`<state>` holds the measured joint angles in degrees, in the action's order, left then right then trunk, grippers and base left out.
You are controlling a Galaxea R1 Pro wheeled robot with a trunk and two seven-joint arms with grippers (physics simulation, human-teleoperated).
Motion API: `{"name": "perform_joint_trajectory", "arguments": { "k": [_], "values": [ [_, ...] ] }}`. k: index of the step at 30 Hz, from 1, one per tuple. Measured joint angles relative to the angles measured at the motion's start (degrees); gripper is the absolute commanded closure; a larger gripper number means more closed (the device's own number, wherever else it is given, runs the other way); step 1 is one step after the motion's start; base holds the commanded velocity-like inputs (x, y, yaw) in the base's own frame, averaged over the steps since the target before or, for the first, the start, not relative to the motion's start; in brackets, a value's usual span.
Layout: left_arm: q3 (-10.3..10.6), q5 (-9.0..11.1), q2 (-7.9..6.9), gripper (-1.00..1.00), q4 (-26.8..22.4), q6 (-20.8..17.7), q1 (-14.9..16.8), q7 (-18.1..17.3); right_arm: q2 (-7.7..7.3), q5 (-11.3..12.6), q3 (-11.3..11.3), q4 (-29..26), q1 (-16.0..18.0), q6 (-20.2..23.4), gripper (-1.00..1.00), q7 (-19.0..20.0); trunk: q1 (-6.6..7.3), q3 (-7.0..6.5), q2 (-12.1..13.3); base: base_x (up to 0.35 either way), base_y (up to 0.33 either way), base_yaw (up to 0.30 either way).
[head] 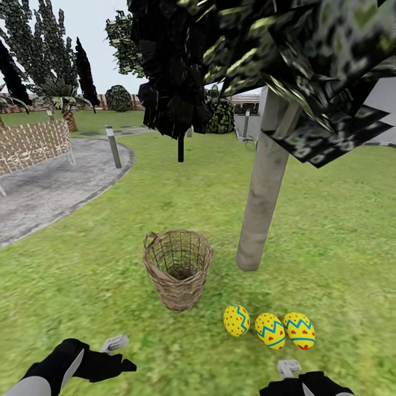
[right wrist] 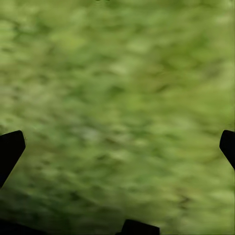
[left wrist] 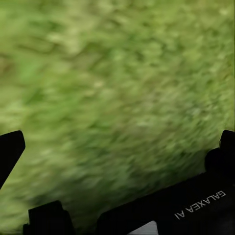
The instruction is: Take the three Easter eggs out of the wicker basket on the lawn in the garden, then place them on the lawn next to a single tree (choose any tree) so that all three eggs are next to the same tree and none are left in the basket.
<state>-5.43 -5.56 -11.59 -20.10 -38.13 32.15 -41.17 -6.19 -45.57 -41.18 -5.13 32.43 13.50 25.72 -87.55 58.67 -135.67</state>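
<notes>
Three yellow Easter eggs lie in a row on the lawn (head: 341,231): the left egg (head: 236,320), the middle egg (head: 270,331) and the right egg (head: 300,330). They rest a short way in front of the tree's pale trunk (head: 263,192). The wicker basket (head: 177,268) stands upright to their left, and its visible inside looks empty. My left gripper (head: 120,365) hangs low at the near left, open over bare grass (left wrist: 117,88), with a dark fingertip (left wrist: 10,149) at each side. My right gripper (head: 300,384) sits at the bottom edge just below the eggs, open above grass (right wrist: 117,98).
A grey paved path (head: 49,181) curves at the left, with a bollard (head: 113,146) and a woven lattice panel (head: 30,144). A thin black-trunked tree (head: 180,144) stands farther back. Bushes and a fence line close the far side. Open grass spreads right of the trunk.
</notes>
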Motion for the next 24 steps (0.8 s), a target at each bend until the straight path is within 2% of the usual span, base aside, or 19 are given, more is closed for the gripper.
{"name": "perform_joint_trajectory", "arguments": {
  "k": [10, 15, 20, 24],
  "values": [
    [0.2, 0.1, 0.26, -1.0, 0.5, 0.1, -0.1, 0.0, 0.02, -0.3, 0.1, 0.1, -0.5, -0.1, -1.0, -1.2, 2.16, -1.79, 4.0, -0.309, 0.0, 0.0],
    [0.2, 0.1, 0.43, -1.0, 2.9, 0.4, -0.1, 0.0, 0.02, -0.2, 0.1, 0.1, -1.1, -0.2, -1.0, -1.8, 3.26, -2.69, 6.0, -0.341, 0.0, 0.0],
    [0.2, 0.0, 0.8, -1.0, 5.2, 4.5, -0.1, 0.0, 0.07, -0.2, 0.1, 0.7, -1.7, -4.6, -1.0, -6.2, 4.36, -3.59, 8.0, -0.341, 0.0, 0.0],
    [0.2, 0.0, 1.38, -1.0, 6.3, 5.6, -0.1, 0.0, 0.04, -0.4, 0.1, 3.8, -2.0, -7.6, -1.0, -9.0, 5.24, -4.3, 9.6, -0.318, 0.0, 0.0]
  ]
}}
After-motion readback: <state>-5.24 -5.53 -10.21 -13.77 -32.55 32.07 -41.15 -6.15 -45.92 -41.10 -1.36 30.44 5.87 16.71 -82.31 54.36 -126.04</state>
